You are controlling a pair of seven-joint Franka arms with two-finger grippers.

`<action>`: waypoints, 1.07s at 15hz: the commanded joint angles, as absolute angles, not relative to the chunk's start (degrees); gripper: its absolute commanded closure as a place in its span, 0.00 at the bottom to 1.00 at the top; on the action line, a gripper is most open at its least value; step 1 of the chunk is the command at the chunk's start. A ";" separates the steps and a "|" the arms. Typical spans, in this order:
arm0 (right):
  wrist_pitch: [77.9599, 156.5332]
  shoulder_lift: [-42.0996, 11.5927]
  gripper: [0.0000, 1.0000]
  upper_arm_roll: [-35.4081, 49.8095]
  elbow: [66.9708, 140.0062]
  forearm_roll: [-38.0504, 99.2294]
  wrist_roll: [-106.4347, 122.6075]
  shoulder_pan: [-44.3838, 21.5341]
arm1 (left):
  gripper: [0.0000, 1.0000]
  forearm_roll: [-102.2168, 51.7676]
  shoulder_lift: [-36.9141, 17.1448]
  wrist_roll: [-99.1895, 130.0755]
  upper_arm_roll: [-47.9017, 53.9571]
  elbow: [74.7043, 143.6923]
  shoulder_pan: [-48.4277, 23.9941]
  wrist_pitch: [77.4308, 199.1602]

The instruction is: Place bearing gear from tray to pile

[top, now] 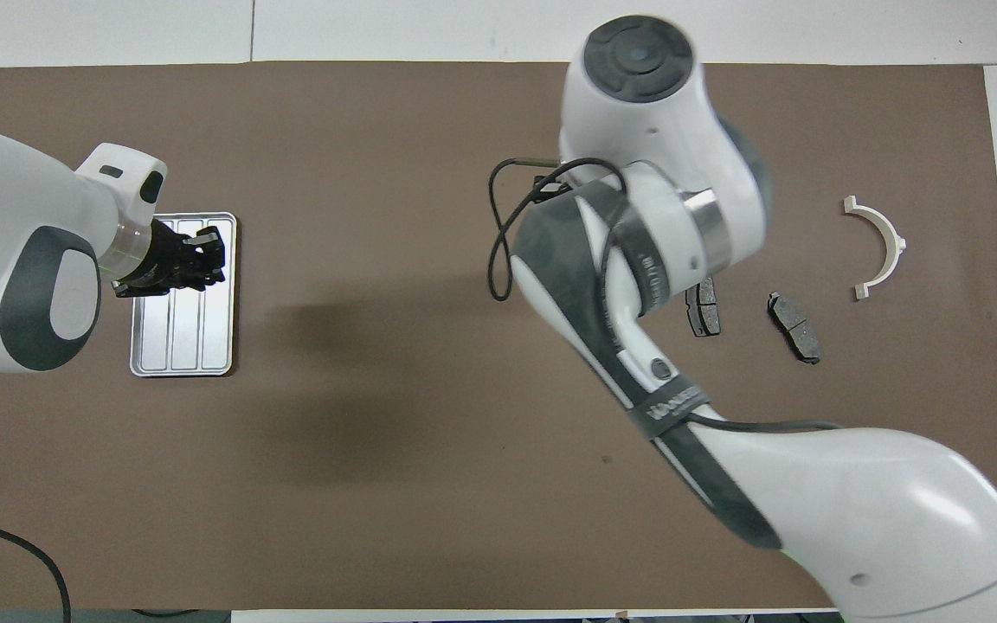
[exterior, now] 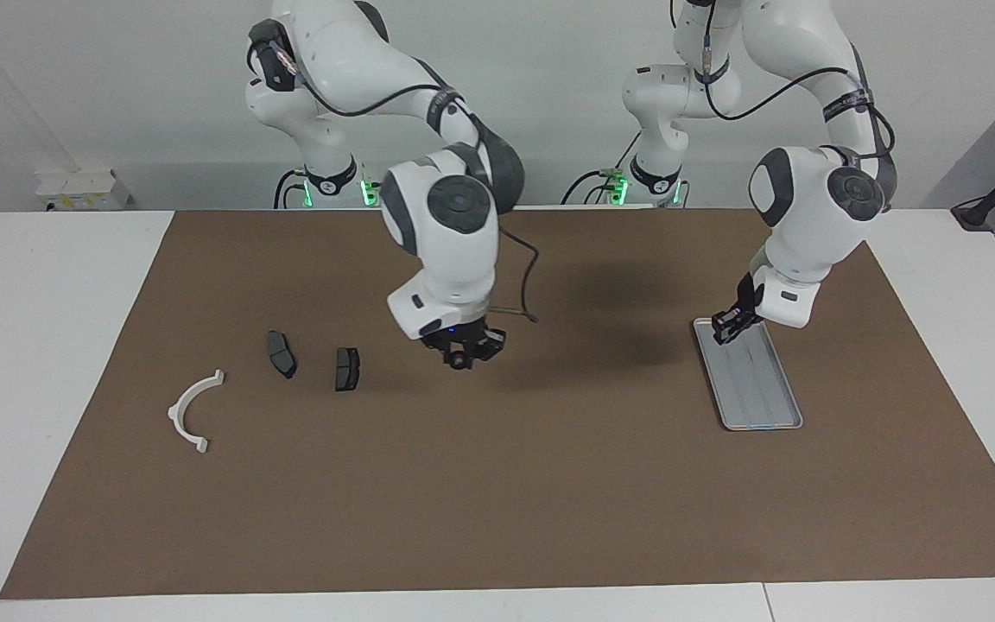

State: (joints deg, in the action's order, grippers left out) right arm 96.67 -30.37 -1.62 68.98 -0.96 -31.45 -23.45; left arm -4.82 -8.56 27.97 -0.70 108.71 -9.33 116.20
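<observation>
Right gripper (exterior: 465, 352) hangs above brown mat (exterior: 549, 518) near table middle, beside pile; small dark round part, likely bearing gear (exterior: 459, 358), pinched between fingers. Pile toward right arm's end of table: two brake pads (exterior: 282, 353) (exterior: 346, 368) and white bracket (exterior: 193, 411). Left gripper (exterior: 729, 325) over tray (exterior: 761, 406) end nearest robots, toward left arm's end; fingers' state cannot be told.

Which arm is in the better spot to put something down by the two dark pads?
Right. The right gripper hangs over the mat beside the brake pads; the left gripper is at the tray, toward the left arm's end.
</observation>
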 commanded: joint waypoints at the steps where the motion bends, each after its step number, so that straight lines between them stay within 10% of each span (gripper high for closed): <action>1: 96.50 -28.92 1.00 -1.05 70.58 -1.40 -15.79 -16.55 | 1.00 -5.36 -12.30 36.79 -1.32 102.85 -15.45 115.40; 7: 111.67 -28.22 1.00 -0.97 82.67 -1.32 1.13 -7.48 | 1.00 -4.84 -25.91 53.06 -1.67 89.93 -27.93 115.84; 16: 131.39 -36.12 1.00 -1.05 88.33 -1.58 10.63 -2.46 | 1.00 -4.83 -26.89 55.28 -1.49 95.00 -31.82 123.39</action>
State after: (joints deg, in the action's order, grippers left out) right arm 129.59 -35.77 -1.84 88.01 -1.08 9.49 -3.05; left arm -4.88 -26.92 54.18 -0.54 93.49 -30.48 121.37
